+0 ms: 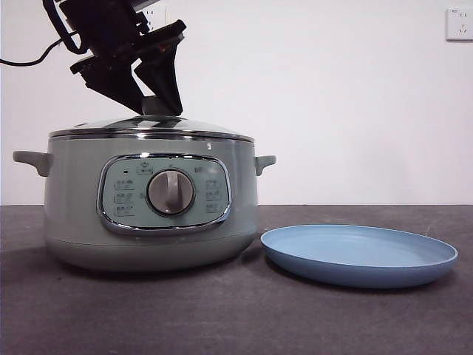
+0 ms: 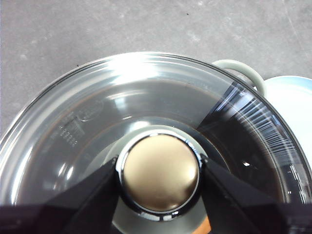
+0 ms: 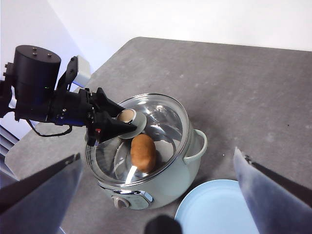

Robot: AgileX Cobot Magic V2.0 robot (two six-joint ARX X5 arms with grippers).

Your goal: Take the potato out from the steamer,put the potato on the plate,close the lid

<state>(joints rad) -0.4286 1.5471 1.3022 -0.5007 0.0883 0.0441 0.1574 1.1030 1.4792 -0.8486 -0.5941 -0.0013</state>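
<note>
on the grey table, the steamer stands with its lid seated flat on the rim, so nothing can leave the pot yet. beside it, near but apart, lies the blue plate, with nothing on it. my left hand comes down at a slant from above and its two fingers sit narrow on either side of the lid's knob, pressed to it as far as the left wrist view shows; i judge the lid gripped but not yet raised. the potato lies inside, seen through the glass, just off the knob toward the plate's side, its long axis running roughly from the knob toward the control panel. my right hand hangs high over pot and plate, spread wide and holding nothing, and is the one free to reach in once the lid lifts straight up.
</note>
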